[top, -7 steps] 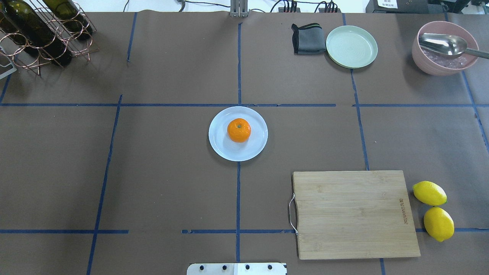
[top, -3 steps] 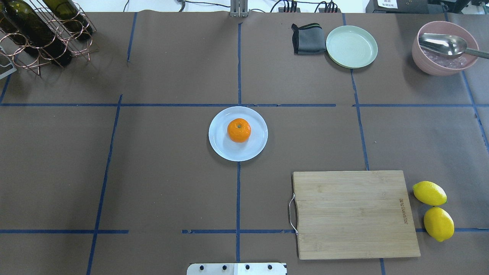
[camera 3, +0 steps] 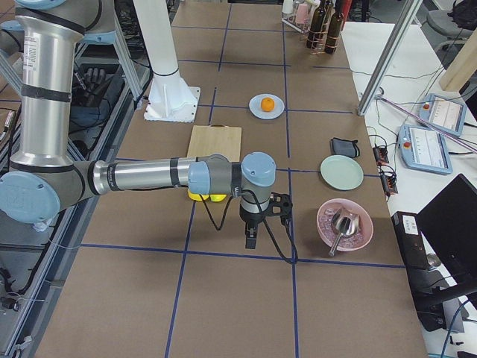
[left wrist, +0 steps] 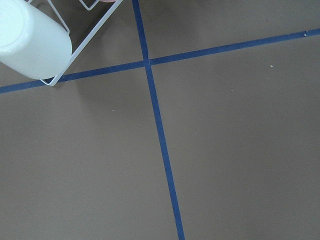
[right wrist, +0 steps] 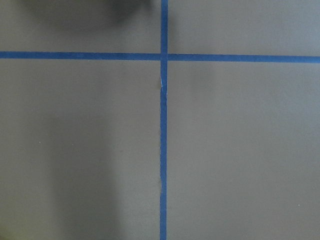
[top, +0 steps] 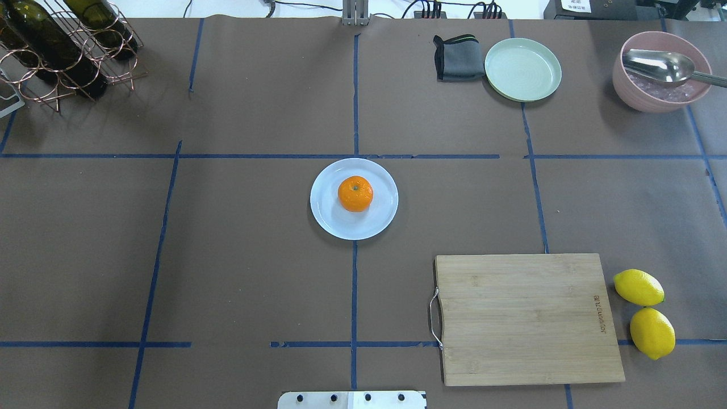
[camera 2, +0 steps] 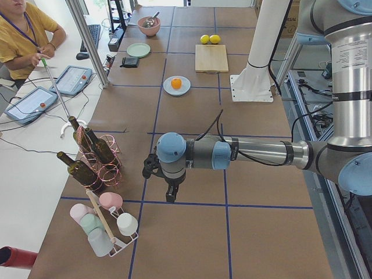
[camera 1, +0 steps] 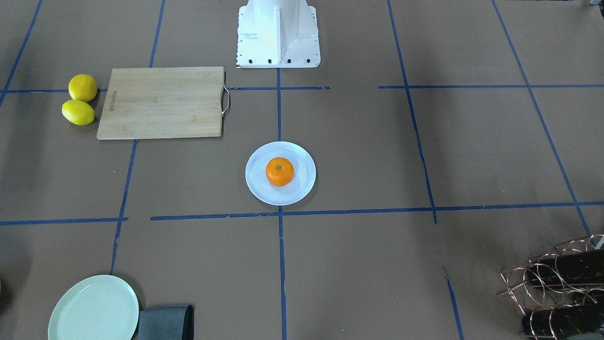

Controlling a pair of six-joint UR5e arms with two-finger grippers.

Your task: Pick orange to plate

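Orange (top: 355, 193) | on plate (top: 335, 224) | well apart from left fingers (camera 2: 169, 196), right fingers (camera 3: 250, 239)

Overhead and front views face each other across the table (top: 255, 255), sharing the plate (top: 376, 221); wrist cameras look down, close.

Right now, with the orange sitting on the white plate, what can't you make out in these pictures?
- Left claw: seen only in the left side view, too small to tell open or shut.
- Right claw: likewise, right side view only.
- Pink bowl: overhead view, contents partly covered by the spoon, whose handle runs off the right edge.
- Wine bottles: overhead view, cut off by the top-left corner.
- Orange: underside hidden against the plate in every view.
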